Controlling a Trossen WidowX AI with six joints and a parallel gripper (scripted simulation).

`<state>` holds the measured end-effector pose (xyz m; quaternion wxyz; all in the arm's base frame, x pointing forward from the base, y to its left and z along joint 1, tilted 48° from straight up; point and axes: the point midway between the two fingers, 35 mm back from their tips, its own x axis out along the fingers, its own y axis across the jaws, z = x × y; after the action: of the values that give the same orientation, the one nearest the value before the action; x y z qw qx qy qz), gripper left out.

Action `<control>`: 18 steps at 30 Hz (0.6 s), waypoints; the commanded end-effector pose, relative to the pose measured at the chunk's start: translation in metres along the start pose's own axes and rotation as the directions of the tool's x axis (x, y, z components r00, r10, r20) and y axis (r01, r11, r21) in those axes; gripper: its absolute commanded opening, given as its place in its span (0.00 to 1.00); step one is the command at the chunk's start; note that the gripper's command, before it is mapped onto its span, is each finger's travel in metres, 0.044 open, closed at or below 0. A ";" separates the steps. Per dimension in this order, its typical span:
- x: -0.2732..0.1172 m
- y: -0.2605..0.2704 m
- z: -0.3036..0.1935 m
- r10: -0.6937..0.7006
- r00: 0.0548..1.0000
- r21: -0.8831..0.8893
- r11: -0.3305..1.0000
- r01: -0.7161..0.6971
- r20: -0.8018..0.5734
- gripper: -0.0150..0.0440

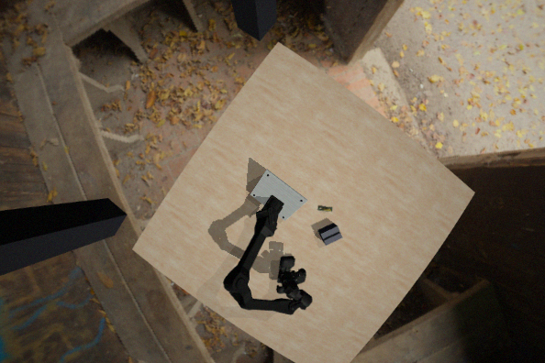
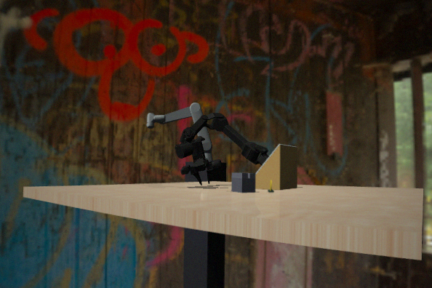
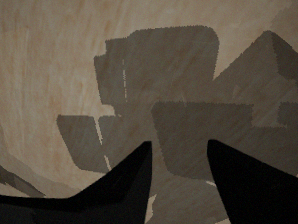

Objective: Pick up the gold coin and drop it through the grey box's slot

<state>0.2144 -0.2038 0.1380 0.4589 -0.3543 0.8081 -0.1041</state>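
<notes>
- Where the coin [image 2: 270,185] is seen from the side, it stands upright on its edge in the green holder [image 2: 270,190], its long axis vertical, on the table [image 2: 241,214] just in front of the wedge-shaped block [image 2: 277,167].
- From above, the coin and holder [image 1: 324,208] are seen only as a small thin sliver; the coin cannot be told from the holder there.
- One grey box [image 1: 329,233] is seen beside the holder, apart from it; a dark line runs across its lid, but the slot is too small to make out.
- Two arms are seen: a grey one behind, and a black one folded over the table, with the gripper [image 2: 198,174] pointed down at bare wood, well apart from the box and coin.
- Through the wrist camera, two dark fingers are seen partly closed, with a gap between them and nothing held; only shadows on the wood lie below.
- One coin, one holder, one box and one block are counted.
</notes>
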 end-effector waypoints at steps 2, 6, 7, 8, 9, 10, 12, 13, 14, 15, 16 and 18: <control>-0.024 0.036 0.060 -0.025 0.997 -0.044 0.999 0.028 0.073 0.53; -0.044 0.090 0.108 -0.022 0.991 -0.098 0.995 0.035 0.131 0.53; -0.048 0.105 0.118 -0.021 0.990 -0.112 0.993 0.037 0.142 0.53; -0.053 0.119 0.126 -0.024 0.988 -0.116 0.992 0.041 0.151 0.53; -0.057 0.131 0.133 -0.030 0.987 -0.112 0.993 0.049 0.159 0.53; -0.061 0.143 0.140 -0.039 0.985 -0.104 0.993 0.057 0.166 0.53; -0.068 0.168 0.151 -0.058 0.982 -0.086 0.993 0.074 0.180 0.53; -0.072 0.181 0.156 -0.068 0.980 -0.077 0.994 0.083 0.186 0.53; -0.074 0.195 0.159 -0.079 0.978 -0.067 0.993 0.093 0.193 0.53; -0.077 0.209 0.162 -0.090 0.976 -0.057 0.993 0.103 0.200 0.53; -0.079 0.224 0.165 -0.102 0.973 -0.045 0.992 0.114 0.207 0.53; -0.082 0.253 0.168 -0.129 0.967 -0.021 0.990 0.137 0.220 0.53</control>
<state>0.2702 0.0378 -0.0097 0.5258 -0.4205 0.7362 -0.0696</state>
